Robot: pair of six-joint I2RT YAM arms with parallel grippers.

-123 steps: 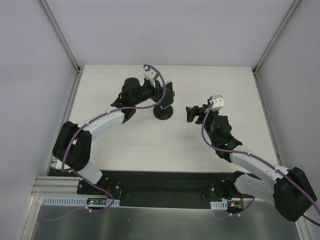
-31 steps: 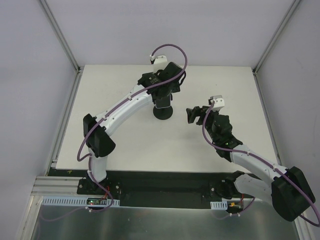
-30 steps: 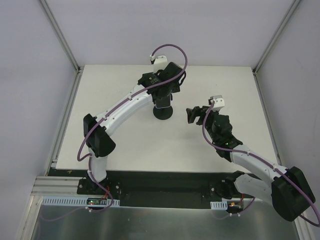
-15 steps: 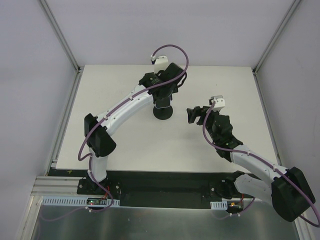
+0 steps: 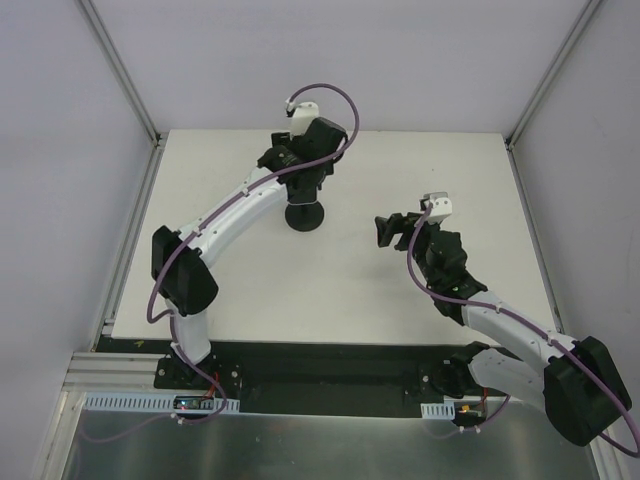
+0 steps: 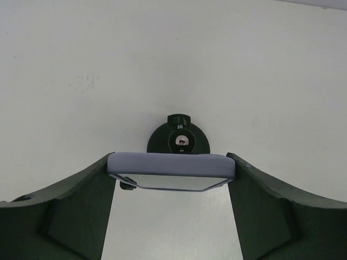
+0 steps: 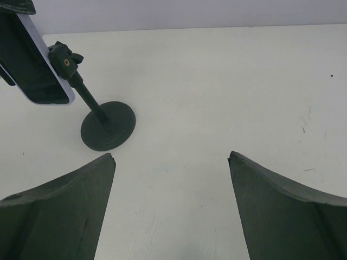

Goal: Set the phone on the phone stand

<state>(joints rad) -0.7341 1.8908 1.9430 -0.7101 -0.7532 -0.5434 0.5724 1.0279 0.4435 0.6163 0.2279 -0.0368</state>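
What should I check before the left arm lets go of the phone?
1. Grip: ok, left fingers clamp the phone by both ends.
2. Base: not ok, the stand is tilted, not flat on the table, rod leaning toward the phone.
3. Alignment: ok, clamp head centred beyond the phone in the left wrist view.
4. Seating: cannot tell, phone is right beside the clamp head, contact unclear.
5. Clearance: ok, right fingers open, empty, apart from the stand.
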